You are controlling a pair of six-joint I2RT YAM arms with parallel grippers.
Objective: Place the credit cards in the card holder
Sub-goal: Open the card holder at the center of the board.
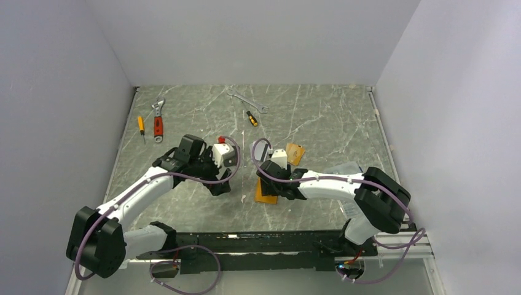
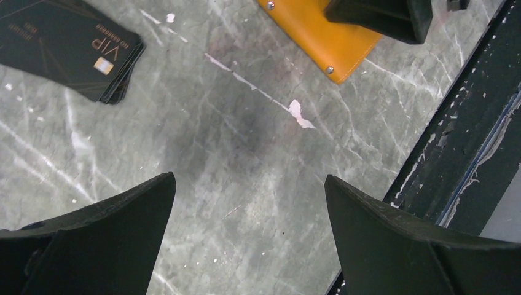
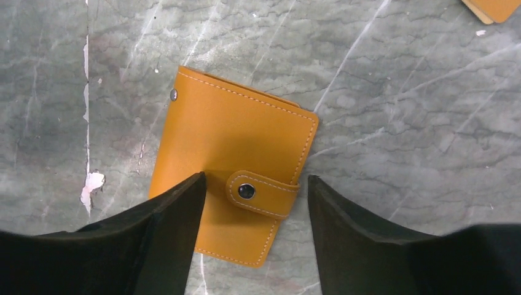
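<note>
The card holder (image 3: 233, 135) is an orange booklet wallet, lying closed on the marble table with its snap tab (image 3: 261, 193) fastened. My right gripper (image 3: 256, 178) is open and hovers over the tab edge, one finger over the cover and one beside it. In the top view the holder (image 1: 264, 196) lies partly under the right gripper (image 1: 274, 186). A stack of dark cards marked VIP (image 2: 67, 46) lies on the table ahead of my open, empty left gripper (image 2: 249, 178). Orange-tan cards (image 1: 295, 152) lie beyond the holder; they also show in the right wrist view (image 3: 497, 7).
A red adjustable wrench (image 1: 158, 123) and a small screwdriver (image 1: 141, 126) lie at the back left. A spanner (image 1: 249, 101) and another screwdriver (image 1: 252, 118) lie at the back middle. The dark front rail (image 2: 454, 153) runs close to the left gripper.
</note>
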